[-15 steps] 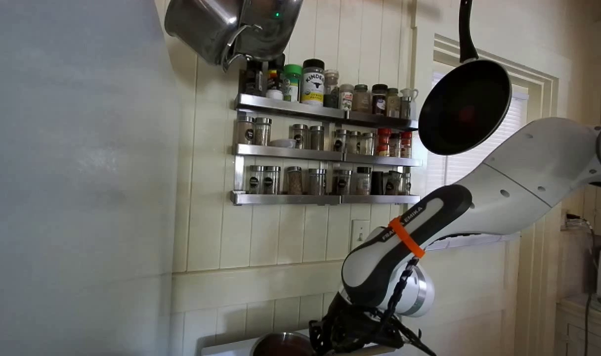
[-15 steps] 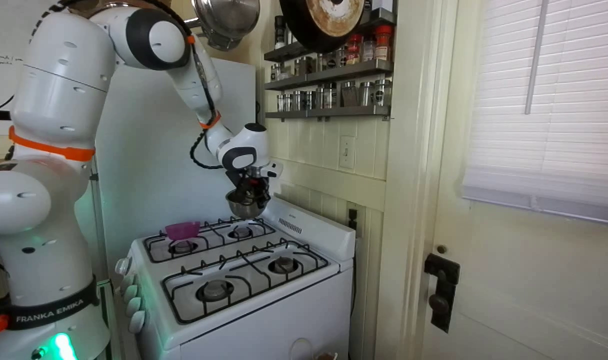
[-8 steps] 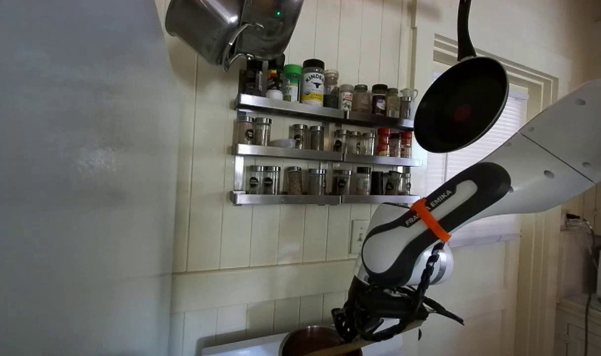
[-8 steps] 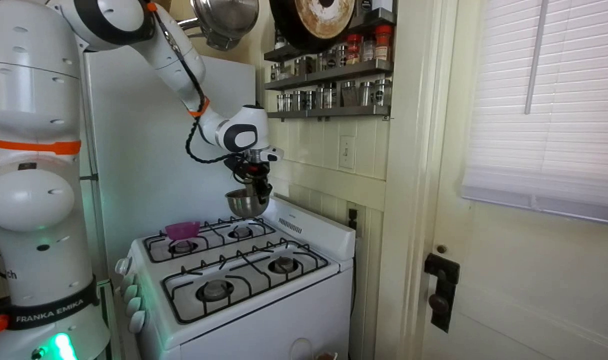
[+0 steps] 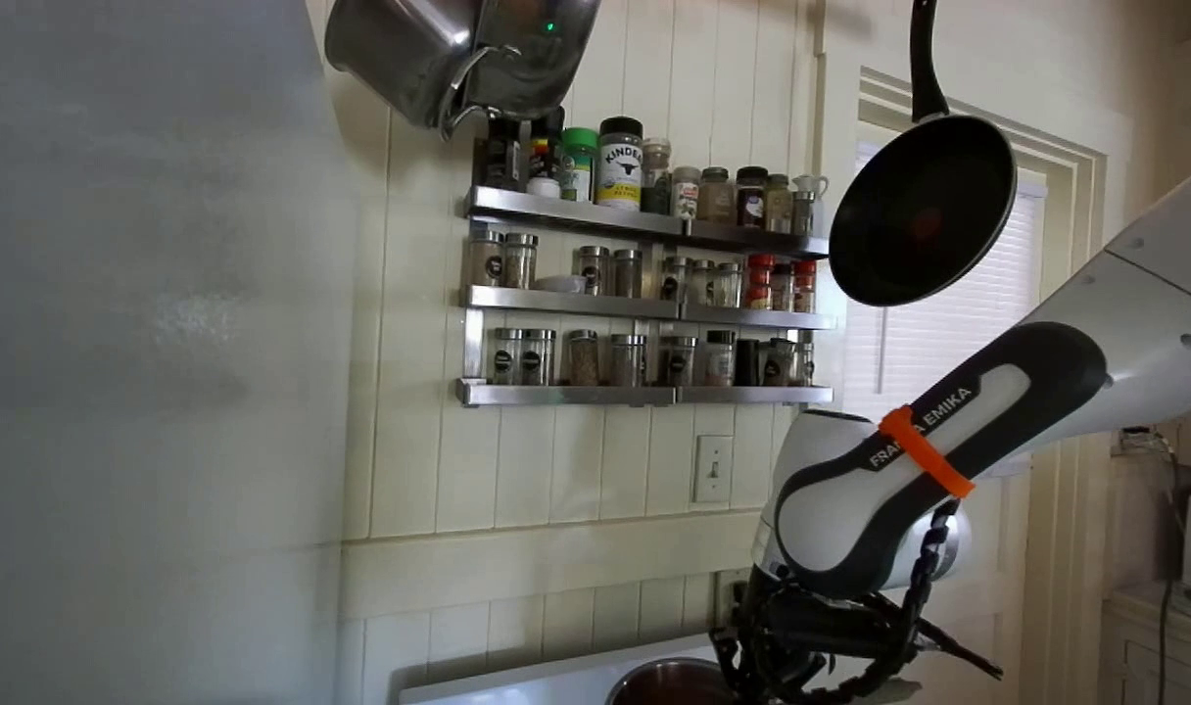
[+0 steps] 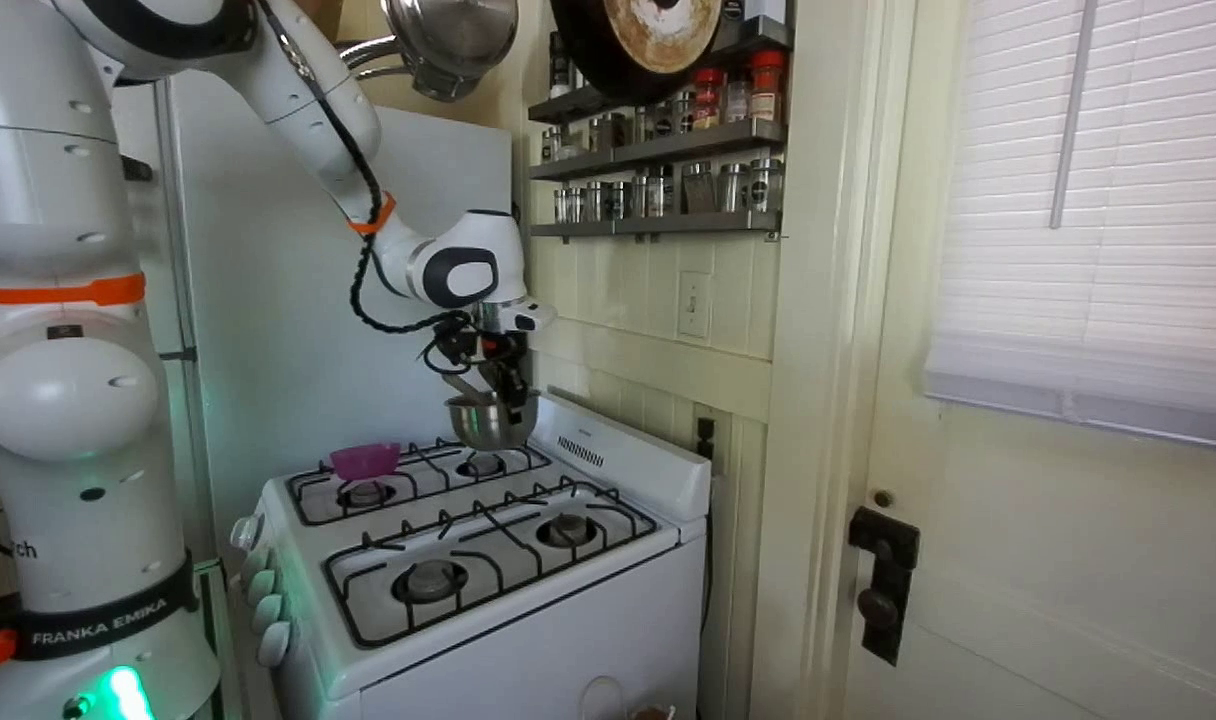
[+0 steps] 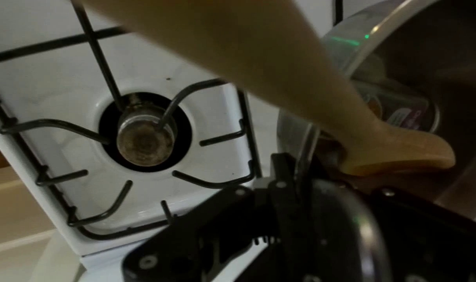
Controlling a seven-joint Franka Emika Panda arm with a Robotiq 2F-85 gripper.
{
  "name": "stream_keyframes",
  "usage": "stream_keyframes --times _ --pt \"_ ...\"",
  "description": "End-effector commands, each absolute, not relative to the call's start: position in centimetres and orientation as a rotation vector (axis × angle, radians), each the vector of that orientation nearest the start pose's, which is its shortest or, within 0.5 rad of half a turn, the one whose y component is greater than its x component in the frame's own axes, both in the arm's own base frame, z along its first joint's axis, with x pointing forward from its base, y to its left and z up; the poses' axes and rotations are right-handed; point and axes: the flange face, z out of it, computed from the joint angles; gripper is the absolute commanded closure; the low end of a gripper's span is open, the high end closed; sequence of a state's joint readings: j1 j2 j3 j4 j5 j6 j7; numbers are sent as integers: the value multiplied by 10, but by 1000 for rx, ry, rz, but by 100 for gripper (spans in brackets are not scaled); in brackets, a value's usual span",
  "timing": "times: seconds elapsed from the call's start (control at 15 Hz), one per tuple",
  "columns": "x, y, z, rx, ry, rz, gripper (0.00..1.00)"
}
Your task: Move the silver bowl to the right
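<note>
The silver bowl shows in both exterior views (image 5: 666,670) (image 6: 488,428) and at the right of the wrist view (image 7: 341,43). My gripper (image 7: 296,172) is shut on the bowl's rim, one finger outside and one inside. In an exterior view my gripper (image 6: 513,400) holds the bowl roughly upright above the back of the stove. A wooden utensil (image 7: 261,58) leans in the bowl and sticks out over its rim. A labelled packet or lid (image 7: 402,113) shows inside the bowl, partly hidden by the utensil. The inner fingertip is dark and hard to see.
The white stove (image 6: 528,640) has black grates and burners (image 6: 431,580). A pink bowl (image 6: 365,460) sits on its front far burner. The stove's raised back panel (image 6: 618,450) stands close behind the silver bowl. A pan (image 5: 924,211) and spice shelves (image 5: 644,396) are above.
My arm has carried the silver bowl to the right in an exterior view. In an exterior view the bowl appears slightly larger. The grip on the rim looks unchanged.
</note>
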State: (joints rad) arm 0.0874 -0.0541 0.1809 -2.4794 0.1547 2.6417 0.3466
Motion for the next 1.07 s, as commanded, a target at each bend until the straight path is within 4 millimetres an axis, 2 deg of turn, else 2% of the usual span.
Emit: stream_keyframes --times 0.0,0.13,0.27,0.33,0.53,0.6,0.73,1.0 --pt "434 93 344 -2918 559 -402 96" --pt "419 74 343 -2864 692 -441 96" --pt "412 66 342 -2774 776 -488 96" --pt "429 71 332 -2857 692 -412 85" --pt "419 64 332 -2813 753 -442 85" --pt "418 65 332 -2811 755 -442 96" --pt "429 41 329 -2829 797 -454 96" --pt "435 -14 318 -2877 870 -452 96"
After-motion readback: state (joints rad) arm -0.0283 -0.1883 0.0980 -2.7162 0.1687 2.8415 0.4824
